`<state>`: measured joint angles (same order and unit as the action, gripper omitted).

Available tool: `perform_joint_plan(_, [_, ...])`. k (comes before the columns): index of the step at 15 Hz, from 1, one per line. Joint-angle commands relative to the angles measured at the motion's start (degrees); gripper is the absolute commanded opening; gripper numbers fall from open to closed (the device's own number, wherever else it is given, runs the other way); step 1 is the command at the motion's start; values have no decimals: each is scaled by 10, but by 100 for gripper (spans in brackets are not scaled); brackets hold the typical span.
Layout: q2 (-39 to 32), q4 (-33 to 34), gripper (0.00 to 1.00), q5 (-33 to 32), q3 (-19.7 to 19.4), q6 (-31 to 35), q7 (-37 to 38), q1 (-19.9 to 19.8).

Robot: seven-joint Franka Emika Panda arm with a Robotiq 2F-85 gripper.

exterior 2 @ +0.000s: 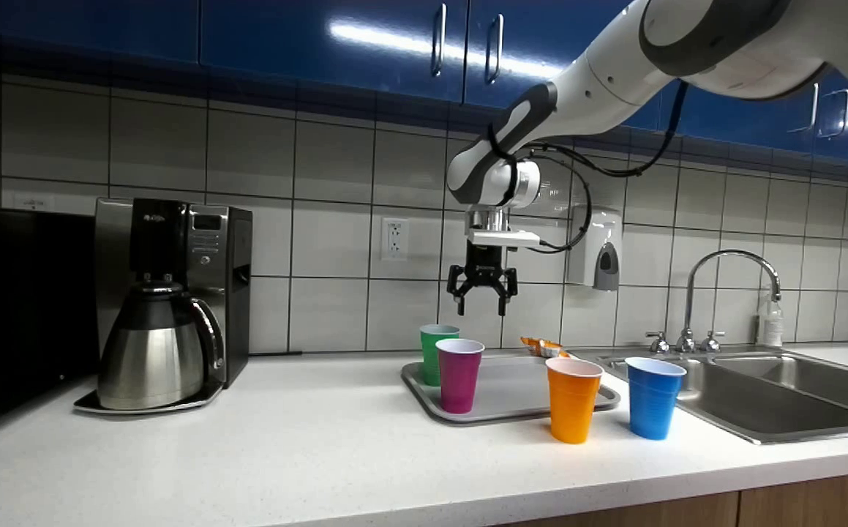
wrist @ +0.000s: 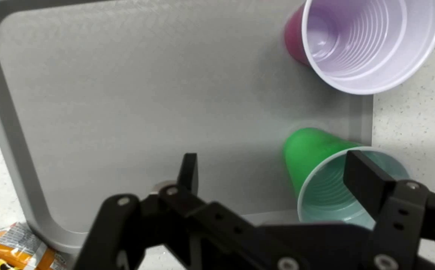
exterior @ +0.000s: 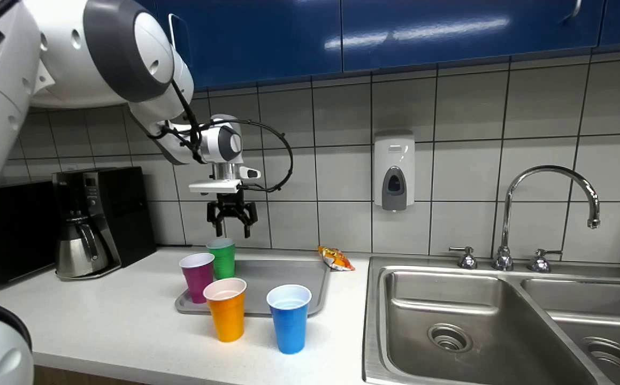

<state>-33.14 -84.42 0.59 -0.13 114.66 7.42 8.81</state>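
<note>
Green cup (exterior: 224, 261) first: upright on the grey tray (exterior: 288, 274), tucked into its back corner on the side of the coffee maker (exterior 2: 208, 271), and it's the thing nearest my gripper (exterior 2: 481, 310). I hang above it, a little off toward the sink (exterior: 372, 321), fingers (wrist: 367, 183) spread wide, nothing between them, nothing touched. One of them cuts across the cup's mouth in my wrist view, so no, I'm not centred on it.

The step, as I judge it: a hover, hands free, no grip made. Taking the green cup would call for a shift toward that back corner until the rim sits between my fingertips, then a straight descent.

Mind the neighbour! The purple cup (exterior: 197, 283) stands near the tray's front corner at the same end, close to the green one but apart.

Further out, past the tray's front edge, two more on the counter (exterior: 117, 315): the orange cup (exterior: 227, 313), then the blue cup (exterior: 290, 321), nearer the sink. And by the tray's back corner on the sink side, a shiny orange packet (exterior: 336, 259); whether it touches the rim, I can't tell.
</note>
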Motion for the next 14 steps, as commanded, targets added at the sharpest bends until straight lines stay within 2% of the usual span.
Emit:
perform_joint_plan(1, [66,-92,100,-13,8,31,-24,-14])
perform_joint_plan(14, [195,-277,100,-23,22,50,-109,-21])
